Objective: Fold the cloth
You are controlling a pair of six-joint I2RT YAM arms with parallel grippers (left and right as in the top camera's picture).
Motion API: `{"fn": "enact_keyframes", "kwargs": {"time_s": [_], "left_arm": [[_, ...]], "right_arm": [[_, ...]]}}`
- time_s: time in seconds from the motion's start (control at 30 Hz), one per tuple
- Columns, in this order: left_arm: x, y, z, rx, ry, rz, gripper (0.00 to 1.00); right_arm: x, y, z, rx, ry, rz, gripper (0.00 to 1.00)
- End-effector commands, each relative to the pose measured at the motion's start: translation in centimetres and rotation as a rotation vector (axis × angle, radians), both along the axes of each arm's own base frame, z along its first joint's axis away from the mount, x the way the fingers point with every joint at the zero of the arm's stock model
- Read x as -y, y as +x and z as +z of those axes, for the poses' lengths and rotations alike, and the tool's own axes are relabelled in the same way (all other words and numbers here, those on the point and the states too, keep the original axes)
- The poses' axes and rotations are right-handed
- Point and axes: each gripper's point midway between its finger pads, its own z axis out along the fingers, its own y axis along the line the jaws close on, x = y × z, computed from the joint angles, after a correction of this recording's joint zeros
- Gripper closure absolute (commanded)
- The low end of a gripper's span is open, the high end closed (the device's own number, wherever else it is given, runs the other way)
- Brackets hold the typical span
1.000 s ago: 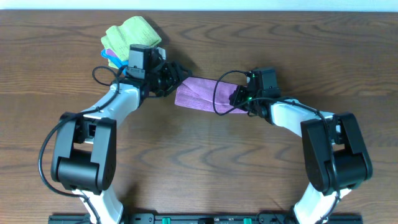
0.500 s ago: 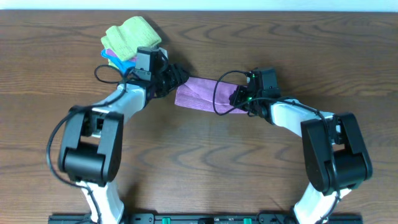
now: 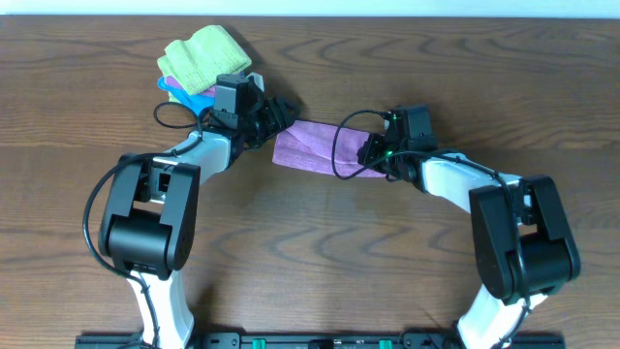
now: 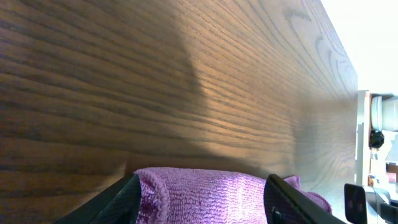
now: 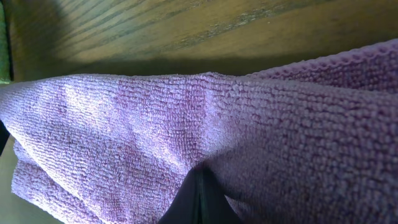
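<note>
The lilac cloth (image 3: 308,147) lies folded into a narrow band at the middle back of the table. My right gripper (image 3: 372,153) is shut on its right end; in the right wrist view the dark fingertips (image 5: 200,190) pinch a ridge of the cloth (image 5: 155,124). My left gripper (image 3: 278,118) is at the cloth's upper left corner. In the left wrist view it (image 4: 202,194) stands open, and a rolled edge of the cloth (image 4: 214,198) fills the gap between its two black fingers (image 4: 121,200).
A lime-green cloth (image 3: 205,56) lies bunched at the back left, with a blue cloth (image 3: 182,93) under it, right behind my left wrist. The wooden table (image 3: 310,262) stretches toward the front. White equipment (image 4: 376,124) at the right of the left wrist view is part of my right arm.
My left arm has swung in, bringing its gripper down a little at the cloth's corner. The cloth and my right arm have not moved.
</note>
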Motion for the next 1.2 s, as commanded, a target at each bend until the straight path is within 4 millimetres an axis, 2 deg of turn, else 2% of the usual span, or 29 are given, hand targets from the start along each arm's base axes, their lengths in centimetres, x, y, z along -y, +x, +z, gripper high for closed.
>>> {"fn": "enact_keyframes", "kwargs": {"time_s": [0.0, 0.73, 1.0, 1.17], "left_arm": [[0.2, 0.3, 0.4, 0.007, -0.007, 0.006, 0.36], [2.1, -0.3, 2.2, -0.012, -0.152, -0.050, 0.36], [3.1, 0.0, 4.1, 0.024, -0.232, -0.086, 0.38], [3.8, 0.5, 6.1, 0.070, -0.306, -0.104, 0.40]], "right_arm": [[0.5, -1.0, -1.5, -0.035, -0.052, 0.005, 0.98], [0.6, -1.0, -1.6, -0.034, -0.058, 0.001, 0.99], [0.6, -1.0, -1.5, -0.034, -0.059, 0.000, 0.98], [0.7, -1.0, -1.6, -0.038, -0.066, -0.004, 0.98]]}}
